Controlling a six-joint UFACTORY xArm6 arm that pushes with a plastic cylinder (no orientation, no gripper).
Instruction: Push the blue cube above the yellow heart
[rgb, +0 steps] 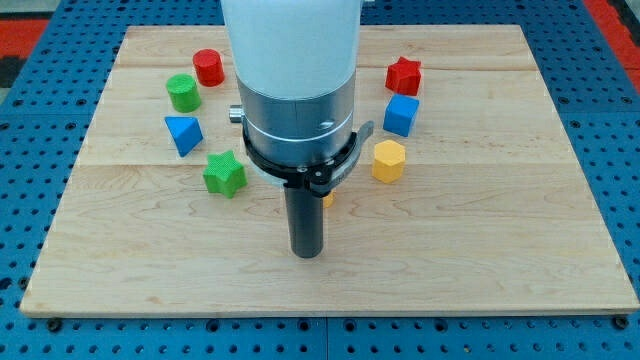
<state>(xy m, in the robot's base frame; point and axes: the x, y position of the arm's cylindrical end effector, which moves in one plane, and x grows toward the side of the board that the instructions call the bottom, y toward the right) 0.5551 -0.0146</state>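
The blue cube (401, 115) sits on the wooden board (500, 240) at the upper right, just below a red star (403, 75). Only a small orange-yellow sliver (328, 198) shows beside the rod, right of it; it looks like the yellow heart, mostly hidden behind my arm. My tip (307, 255) rests on the board near the centre, below that sliver and well to the lower left of the blue cube, touching no block that I can see.
A yellow hexagon (388, 160) lies below the blue cube. On the left are a green star (224, 173), a blue triangle (183, 133), a green cylinder (183, 92) and a red cylinder (208, 67). My arm's body hides the board's upper middle.
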